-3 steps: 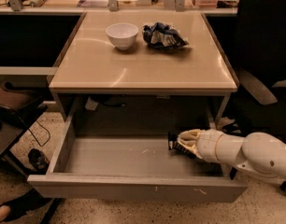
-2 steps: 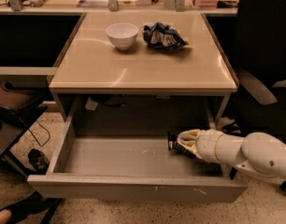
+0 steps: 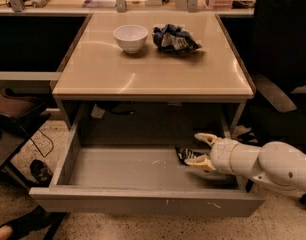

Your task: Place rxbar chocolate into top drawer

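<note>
The claw (image 3: 193, 149), fingers spread, hovers inside the open drawer (image 3: 143, 204); the bar (image 3: 183, 154) seemingly lies released; only withdrawing is left.

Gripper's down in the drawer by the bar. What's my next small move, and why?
Probably lift the gripper straight up out of the top drawer. Its fingers look spread, and the rxbar chocolate seems to lie on the drawer floor near the right end, so the release looks done.
</note>
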You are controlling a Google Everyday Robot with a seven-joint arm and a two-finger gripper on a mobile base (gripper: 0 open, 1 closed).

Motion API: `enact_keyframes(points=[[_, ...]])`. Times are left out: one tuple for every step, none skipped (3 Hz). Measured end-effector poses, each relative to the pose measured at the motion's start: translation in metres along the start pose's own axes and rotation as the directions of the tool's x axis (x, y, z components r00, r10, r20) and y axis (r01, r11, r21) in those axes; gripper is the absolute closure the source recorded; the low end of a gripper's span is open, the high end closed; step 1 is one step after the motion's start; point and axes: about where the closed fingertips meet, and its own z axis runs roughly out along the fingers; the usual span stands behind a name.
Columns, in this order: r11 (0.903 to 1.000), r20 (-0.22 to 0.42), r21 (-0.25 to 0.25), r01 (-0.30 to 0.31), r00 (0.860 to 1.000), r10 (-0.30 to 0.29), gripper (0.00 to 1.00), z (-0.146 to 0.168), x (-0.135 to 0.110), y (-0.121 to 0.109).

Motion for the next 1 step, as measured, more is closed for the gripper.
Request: enact_keyframes(points=[[1.0,0.0,0.0,0.0,1.0,0.0,0.0,0.0,0.0,0.0]])
